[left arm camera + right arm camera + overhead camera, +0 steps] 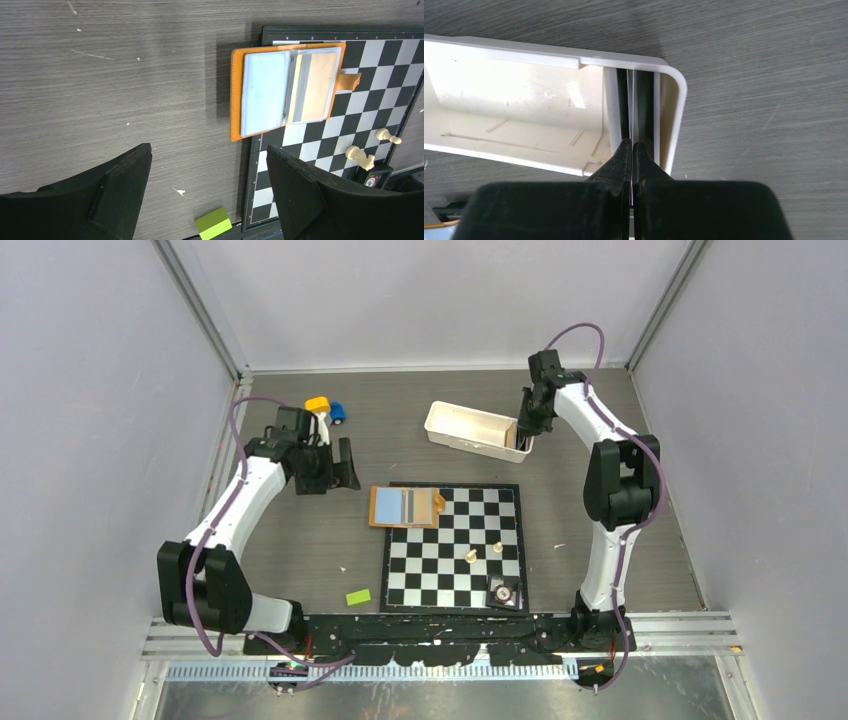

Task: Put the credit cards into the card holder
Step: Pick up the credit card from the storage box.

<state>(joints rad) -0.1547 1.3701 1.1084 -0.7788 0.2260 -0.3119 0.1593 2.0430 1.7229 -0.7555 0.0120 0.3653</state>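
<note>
The orange card holder [405, 507] lies open on the chessboard's far left corner, with a light blue credit card [265, 92] in its left pocket. My left gripper [338, 466] hovers open over bare table to the holder's left; in its wrist view the holder [287, 90] lies ahead of the wide-apart fingers [210, 150]. My right gripper [522, 435] reaches into the right end of the white tray [514, 100]. It is shut [632, 145] on the top edge of a thin whitish credit card [630, 102] standing on edge there. More cards stand on either side of it.
A chessboard [455, 550] carries two pale chess pieces [471, 556] and a small dark box [502, 592] at its near right corner. A green block [358, 596] lies near the front edge. A yellow-and-blue toy [325, 408] sits at the back left.
</note>
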